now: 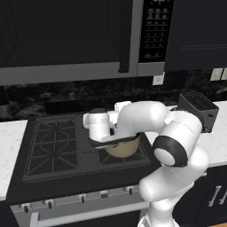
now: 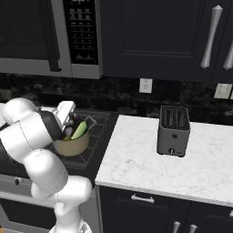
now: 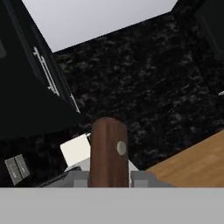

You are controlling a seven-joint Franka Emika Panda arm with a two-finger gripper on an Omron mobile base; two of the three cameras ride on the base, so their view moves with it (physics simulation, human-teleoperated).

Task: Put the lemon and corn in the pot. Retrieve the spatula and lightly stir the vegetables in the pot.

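From the left base view, my arm folds over the stove [image 1: 57, 150], and the pot [image 1: 122, 148] sits on the right-hand burner directly under my wrist; my body hides its opening.

From the right base view, my pincer [image 2: 73, 122] hangs just over the pot [image 2: 73, 145], at its rim. The corn [image 2: 80, 130] leans inside, its green side up, touching the right wall, away from my fingers. I cannot make out the lemon. A toaster [image 2: 173, 130] stands well off on the counter.

In the hand view, a brown wooden handle [image 3: 109, 151] rises between my fingertips [image 3: 80, 179], which press in on both sides: I am pinching what I judge to be the spatula by its grip. It should be light and stiff, though smooth wood could twist, so holding near the handle's end suits gentle stirring. The cob is firm; the pot may slide if I push hard.
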